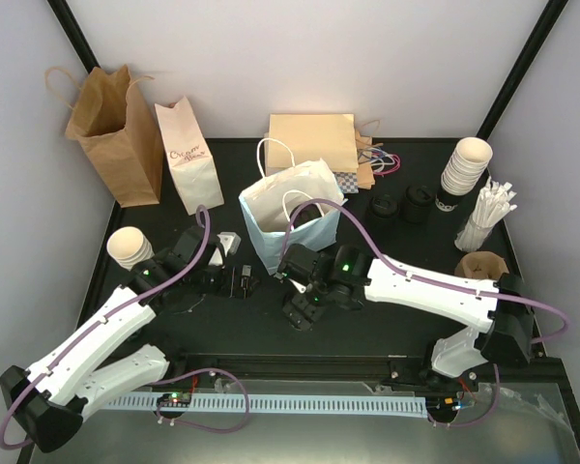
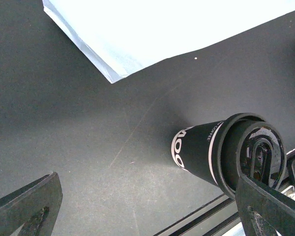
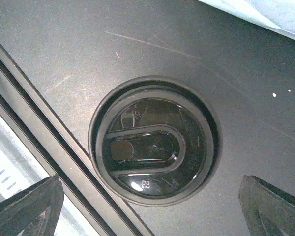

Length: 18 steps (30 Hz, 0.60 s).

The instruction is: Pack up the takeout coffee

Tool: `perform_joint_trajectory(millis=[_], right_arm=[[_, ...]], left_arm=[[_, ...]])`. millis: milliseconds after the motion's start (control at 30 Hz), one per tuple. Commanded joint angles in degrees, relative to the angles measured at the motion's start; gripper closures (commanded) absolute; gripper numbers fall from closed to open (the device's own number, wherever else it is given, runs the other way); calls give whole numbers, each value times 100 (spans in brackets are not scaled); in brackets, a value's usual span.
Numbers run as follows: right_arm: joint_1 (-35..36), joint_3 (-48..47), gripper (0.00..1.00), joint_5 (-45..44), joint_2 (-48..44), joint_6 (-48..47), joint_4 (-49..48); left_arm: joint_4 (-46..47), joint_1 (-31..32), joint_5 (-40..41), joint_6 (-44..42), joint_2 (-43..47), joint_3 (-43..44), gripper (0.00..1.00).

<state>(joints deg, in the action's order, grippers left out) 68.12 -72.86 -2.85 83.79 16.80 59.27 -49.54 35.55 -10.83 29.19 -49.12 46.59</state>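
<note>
Takeout coffee point(image 3: 155, 140), black cup with white print and round black plastic lid, upright beneath right pincer point(image 3: 148, 206), jaws spread wide, gripping nothing. Beside it left pincer point(image 2: 147, 206), equally agape. Beyond, pale blue paper bag point(image 2: 162, 29) on black surface point(image 2: 64, 123).

Left arm point(image 1: 97, 338): stretched forward from its base, wrist angled inward.
Left pincer point(image 1: 240, 280): jaws spread wide, gripping nothing.
Right arm point(image 1: 435, 290): reaching leftward, wrist tipped down.
Right pincer point(image 1: 300, 311): jaws wide apart, empty, pointing downward.
</note>
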Motion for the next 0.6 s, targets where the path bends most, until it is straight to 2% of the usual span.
perform_joint_trajectory(millis=[0,567], right_arm=[[141,-230,0,-233,171,-30,207],[252,-299,0,-207,451,-15,210]], left_arm=[[129,-89,-146,-132,18,-45,1],[155,-275,-281,-256,34,-183,1]])
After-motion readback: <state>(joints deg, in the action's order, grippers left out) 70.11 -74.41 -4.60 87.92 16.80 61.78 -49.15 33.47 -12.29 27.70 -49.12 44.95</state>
